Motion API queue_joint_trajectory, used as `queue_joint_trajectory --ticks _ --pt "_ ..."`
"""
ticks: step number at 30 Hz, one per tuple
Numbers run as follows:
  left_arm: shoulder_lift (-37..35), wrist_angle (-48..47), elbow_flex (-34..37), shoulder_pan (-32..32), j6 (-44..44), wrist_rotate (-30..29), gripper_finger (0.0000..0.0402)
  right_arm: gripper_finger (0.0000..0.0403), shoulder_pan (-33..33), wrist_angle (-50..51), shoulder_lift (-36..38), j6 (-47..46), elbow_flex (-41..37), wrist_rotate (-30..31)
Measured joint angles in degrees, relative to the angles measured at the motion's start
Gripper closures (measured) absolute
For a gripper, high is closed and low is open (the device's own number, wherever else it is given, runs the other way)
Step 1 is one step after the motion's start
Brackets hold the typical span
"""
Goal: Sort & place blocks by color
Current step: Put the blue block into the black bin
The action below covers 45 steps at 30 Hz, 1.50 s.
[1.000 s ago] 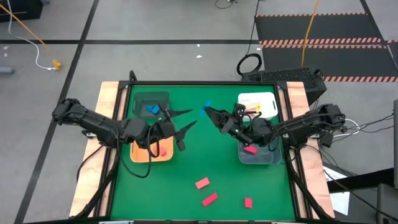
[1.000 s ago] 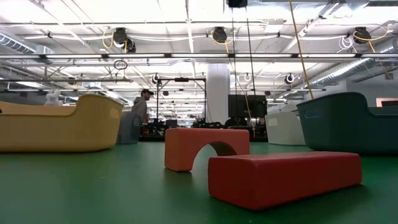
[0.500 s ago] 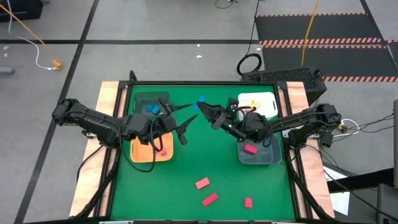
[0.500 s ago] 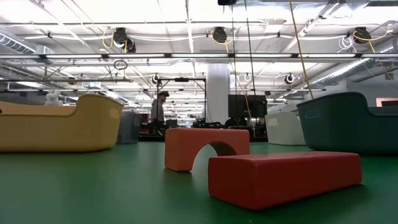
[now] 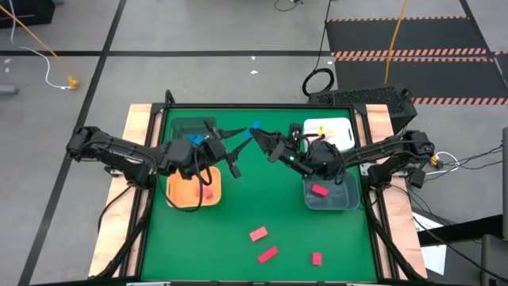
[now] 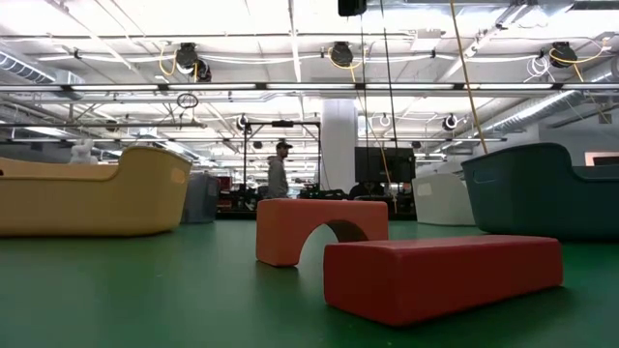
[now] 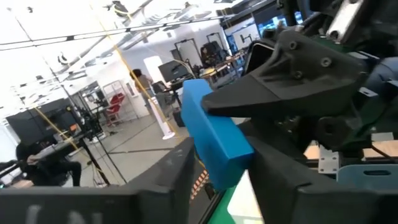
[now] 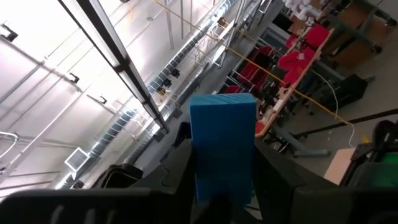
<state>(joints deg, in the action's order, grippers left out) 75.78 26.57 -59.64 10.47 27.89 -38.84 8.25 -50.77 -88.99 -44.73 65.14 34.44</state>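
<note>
- blue block (image 5: 255,127) is up in the air mid-table, pinched at the tip of the right gripper (image 5: 259,137); right wrist view shows it (image 8: 222,140) clamped between that gripper's fingers, pointing up at the ceiling
- left gripper (image 5: 236,145) fingers partly open and closing, nothing in them yet; its upper finger tip sits just beside the block, and in the left wrist view the block (image 7: 214,138) fills the gap ahead of its fingers
- change: a second ago the two grippers were already close, now both have edged closer and nearly meet; right one has carried the block slightly toward the left arm
- looks like a handoff, so the block likely goes on to the dark green bin (image 5: 190,129) right behind the left gripper, where another blue piece (image 5: 194,140) already lies
- orange bin (image 5: 181,199) under the left wrist, grey-blue bin (image 5: 329,202) with a red piece (image 5: 319,190) under the right arm, same as before
- three red blocks (image 5: 258,234) on the green mat (image 5: 238,262), well away from both grippers, unmoved
- person in the room behind (image 6: 279,171) has walked on to the right
</note>
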Motion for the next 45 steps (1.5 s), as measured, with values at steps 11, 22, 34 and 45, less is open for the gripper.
queue_joint_trajectory --ticks 11,22,34,45 --pt "-0.21 -0.89 -0.11 -0.95 -0.42 2.42 0.0346 0.0294 0.02 -0.15 0.11 0.09 -0.04 -0.39" --pt "0.01 -1.67 -0.04 -0.86 -1.45 3.77 0.0346 0.0109 -2.31 3.84 3.31 6.79 -1.76 -8.52" --pt "0.02 -4.50 -0.04 -4.27 -0.14 -3.08 0.0346 0.0069 -6.78 34.26 21.03 4.16 -7.63 -24.51" --pt "-0.52 -34.41 0.01 -12.86 -22.65 -8.16 0.0346 0.0081 -3.82 45.35 31.88 -6.67 -20.56 -30.28"
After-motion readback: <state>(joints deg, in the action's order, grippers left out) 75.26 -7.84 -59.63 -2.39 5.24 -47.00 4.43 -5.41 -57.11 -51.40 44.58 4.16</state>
